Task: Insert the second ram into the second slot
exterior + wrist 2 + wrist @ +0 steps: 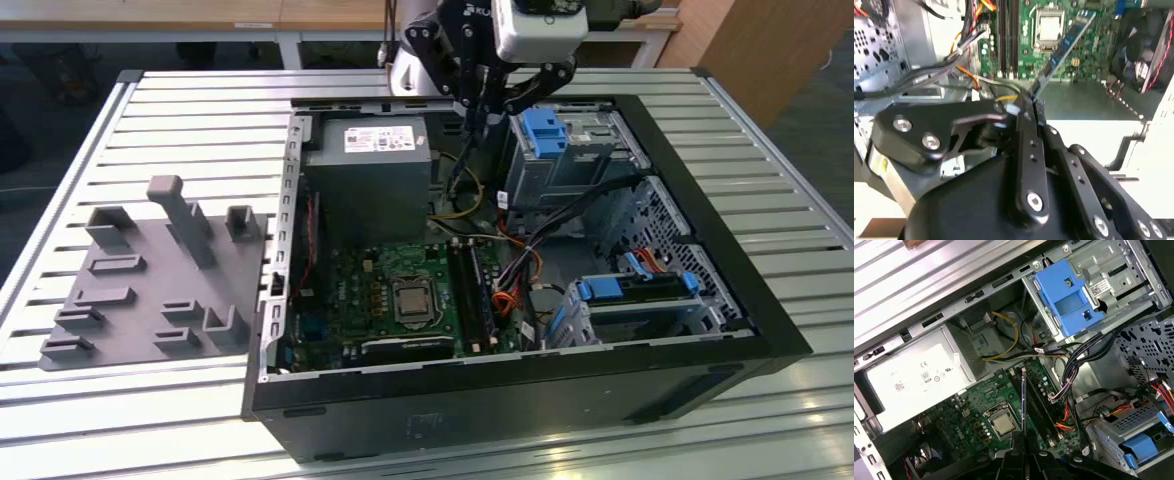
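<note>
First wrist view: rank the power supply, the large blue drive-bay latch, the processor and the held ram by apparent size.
1. power supply
2. large blue drive-bay latch
3. processor
Unranked: the second ram shows edge-on, long but very thin, so its place is unsure.

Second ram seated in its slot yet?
No, in the second wrist view the claw is shut on the second ram, which hangs clear of the motherboard's memory slots.
</note>
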`<control>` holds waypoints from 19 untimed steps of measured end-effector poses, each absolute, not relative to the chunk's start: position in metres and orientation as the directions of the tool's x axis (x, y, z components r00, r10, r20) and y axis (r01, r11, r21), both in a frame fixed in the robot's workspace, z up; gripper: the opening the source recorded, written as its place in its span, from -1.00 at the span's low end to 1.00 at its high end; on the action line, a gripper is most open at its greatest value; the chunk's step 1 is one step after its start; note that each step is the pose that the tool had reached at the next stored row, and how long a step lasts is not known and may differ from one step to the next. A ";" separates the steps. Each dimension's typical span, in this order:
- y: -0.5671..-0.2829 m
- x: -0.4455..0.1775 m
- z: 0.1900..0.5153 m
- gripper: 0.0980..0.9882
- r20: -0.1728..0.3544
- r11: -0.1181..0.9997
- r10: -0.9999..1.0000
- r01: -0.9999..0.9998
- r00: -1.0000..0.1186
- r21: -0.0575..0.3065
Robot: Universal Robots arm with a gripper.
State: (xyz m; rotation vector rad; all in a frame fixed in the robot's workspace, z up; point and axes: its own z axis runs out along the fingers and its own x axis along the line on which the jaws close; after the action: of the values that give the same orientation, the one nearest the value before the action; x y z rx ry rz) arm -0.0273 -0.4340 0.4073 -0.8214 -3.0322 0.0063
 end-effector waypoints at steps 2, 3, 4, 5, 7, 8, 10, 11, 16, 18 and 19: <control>-0.434 -0.027 0.407 -0.91 -0.001 0.863 0.505 0.505 -0.863 -0.004; -0.434 -0.027 0.407 -0.91 -0.001 0.863 0.505 0.505 -0.863 -0.004; -0.434 -0.027 0.407 -0.91 -0.001 0.863 0.505 0.505 -0.863 -0.004; -0.434 -0.027 0.407 -0.91 -0.001 0.863 0.505 0.505 -0.863 -0.004; -0.434 -0.027 0.407 -0.91 -0.001 0.863 0.504 0.504 -0.863 -0.004; -0.434 -0.027 0.407 -0.91 -0.001 0.864 0.503 0.503 -0.864 -0.004; -0.434 -0.027 0.407 -0.91 -0.001 0.866 0.500 0.500 -0.866 -0.004; -0.434 -0.027 0.407 -0.91 -0.001 0.867 0.499 0.499 -0.867 -0.004; -0.434 -0.027 0.407 -0.91 -0.001 0.870 0.493 0.493 -0.870 -0.004; -0.434 -0.027 0.407 -0.91 -0.001 0.872 0.490 0.490 -0.872 -0.004; -0.434 -0.027 0.407 -0.91 -0.001 0.873 0.489 0.489 -0.873 -0.004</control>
State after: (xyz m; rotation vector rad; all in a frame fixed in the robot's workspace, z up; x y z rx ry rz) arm -0.0273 -0.4340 0.4066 -0.7932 -3.0397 0.0061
